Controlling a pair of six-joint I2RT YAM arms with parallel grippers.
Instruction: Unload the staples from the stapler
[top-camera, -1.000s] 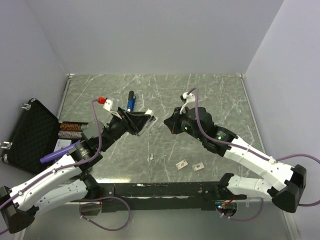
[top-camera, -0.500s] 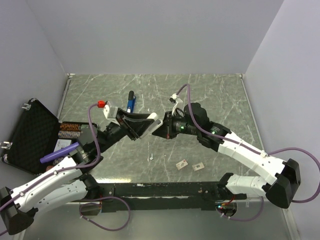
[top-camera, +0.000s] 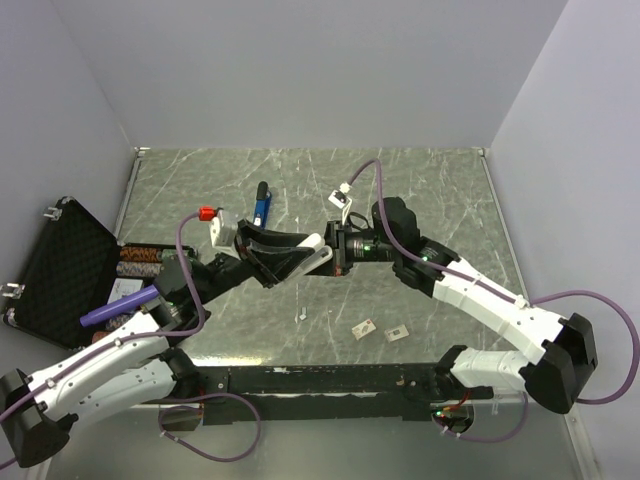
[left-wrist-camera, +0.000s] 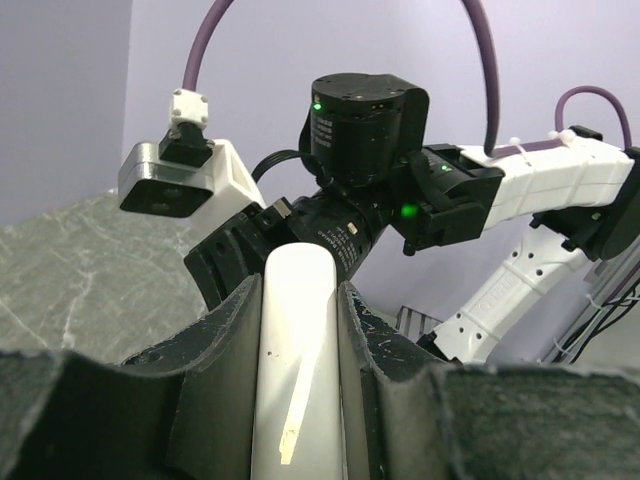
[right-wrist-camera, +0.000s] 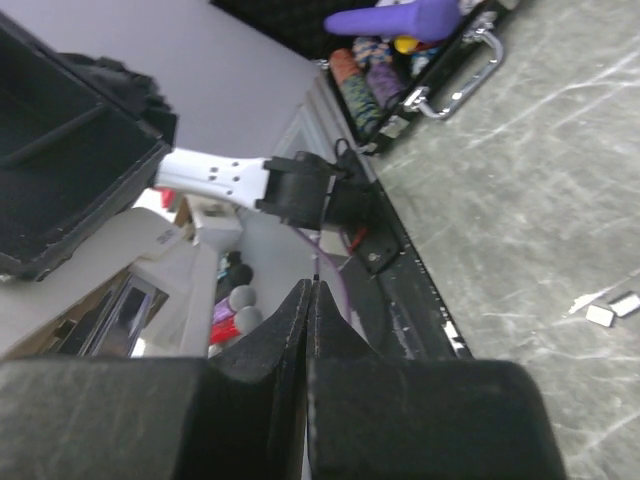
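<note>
Grasping white stapler in left end effector, pinched between both fingers and raised off desk. Clenched fully at right end effector, fingertips pressed together, tip aimed at stapler's free end, just beside it; contact not discernible. Lying flat on desk beyond left end effector, well apart from both: blue and black tool. Lying on desk behind both end effectors, toward arm bases: staples, with two cards near.

a lab test cell: plain grey walls around a marbled tabletop
</note>
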